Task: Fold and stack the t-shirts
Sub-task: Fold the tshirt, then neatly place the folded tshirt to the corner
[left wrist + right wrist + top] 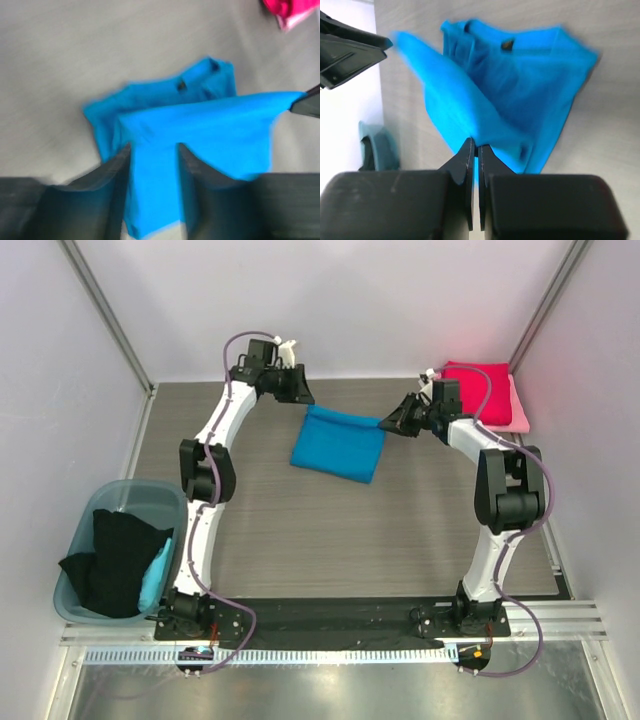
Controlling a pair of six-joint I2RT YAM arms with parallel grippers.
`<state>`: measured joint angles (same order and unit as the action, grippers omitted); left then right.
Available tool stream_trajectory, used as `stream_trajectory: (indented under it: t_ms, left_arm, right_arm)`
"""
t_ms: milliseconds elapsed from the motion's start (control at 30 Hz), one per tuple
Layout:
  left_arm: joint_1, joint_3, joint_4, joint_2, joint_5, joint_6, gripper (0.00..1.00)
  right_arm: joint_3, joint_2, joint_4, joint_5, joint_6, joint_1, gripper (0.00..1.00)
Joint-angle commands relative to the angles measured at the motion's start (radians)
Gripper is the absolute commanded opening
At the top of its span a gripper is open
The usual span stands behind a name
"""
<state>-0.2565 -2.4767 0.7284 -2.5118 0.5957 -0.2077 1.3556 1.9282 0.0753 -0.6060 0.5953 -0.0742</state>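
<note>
- Five shirts are in view: a blue shirt (338, 445) in the middle of the counter (330, 540), a crimson shirt (478, 388) folded on top of a pink shirt (520, 416) in the far right corner, and a black shirt (112, 565) spilling over the rim of the tub (165, 502) at the near left, with a light blue shirt beside it in the tub.
- Blue shirt lies partly folded, with its far edge raised as a taut band between the two arms.
- Left jaws stand parted and released at the far left corner; blue cloth runs loosely between the fingers (107, 175).
- Right jaws are clenched on the blue shirt's far right corner, with the fingers (462, 165) pressed together.
- Both wrist views are blurred.
</note>
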Motion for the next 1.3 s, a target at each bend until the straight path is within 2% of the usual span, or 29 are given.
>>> stream_trajectory:
  t_ms: [0, 33, 100, 133, 233, 300, 500, 633, 700, 733, 933, 1000, 1167, 1267]
  left_arm:
    - [0.0, -0.083, -0.223, -0.056, -0.06, -0.016, 0.47]
    - [0.0, -0.094, -0.248, -0.064, -0.106, -0.016, 0.5]
    - [0.0, -0.106, -0.299, -0.062, -0.144, -0.018, 0.57]
    - [0.0, -0.103, -0.303, -0.044, -0.157, -0.019, 0.58]
    - [0.003, -0.049, -0.293, 0.037, -0.175, -0.048, 0.59]
    - [0.005, -0.009, -0.264, 0.091, -0.119, -0.059, 0.58]
    - [0.003, 0.215, -0.209, 0.243, 0.261, -0.139, 0.45]
    - [0.011, 0.337, -0.166, 0.268, 0.36, -0.154, 0.42]
    - [0.016, 0.402, -0.197, 0.268, 0.407, -0.206, 0.43]
    - [0.017, 0.415, -0.223, 0.26, 0.48, -0.225, 0.43]
    - [0.005, 0.551, -0.313, 0.211, 0.561, -0.36, 0.43]
    - [0.002, 0.587, -0.365, 0.206, 0.578, -0.407, 0.42]
    - [0.002, 0.633, -0.385, 0.179, 0.581, -0.432, 0.41]
    - [0.0, 0.641, -0.399, 0.157, 0.573, -0.452, 0.39]
  right_arm:
    - [0.083, 0.052, -0.117, 0.052, -0.061, 0.005, 0.24]
    - [0.132, 0.063, -0.114, 0.072, -0.077, 0.007, 0.37]
    - [0.18, 0.077, -0.082, 0.094, -0.11, 0.011, 0.55]
    - [0.218, 0.078, -0.081, 0.092, -0.117, 0.016, 0.56]
    - [0.212, 0.057, 0.003, 0.084, -0.126, 0.042, 0.59]
    - [0.176, 0.023, 0.049, 0.059, -0.137, 0.062, 0.61]
    - [0.037, 0.011, 0.144, -0.119, -0.141, 0.09, 0.62]
    - [0.022, 0.058, 0.143, -0.156, -0.155, 0.09, 0.62]
    - [0.022, 0.087, 0.095, -0.182, -0.126, 0.09, 0.63]
    - [0.025, 0.097, 0.08, -0.19, -0.111, 0.09, 0.63]
    - [0.02, 0.155, 0.037, -0.202, -0.048, 0.085, 0.66]
    - [0.007, 0.158, 0.024, -0.19, -0.032, 0.08, 0.71]
    - [-0.035, 0.179, -0.026, -0.166, 0.041, 0.045, 0.73]
    - [-0.082, 0.202, -0.106, -0.146, 0.141, 0.028, 0.74]
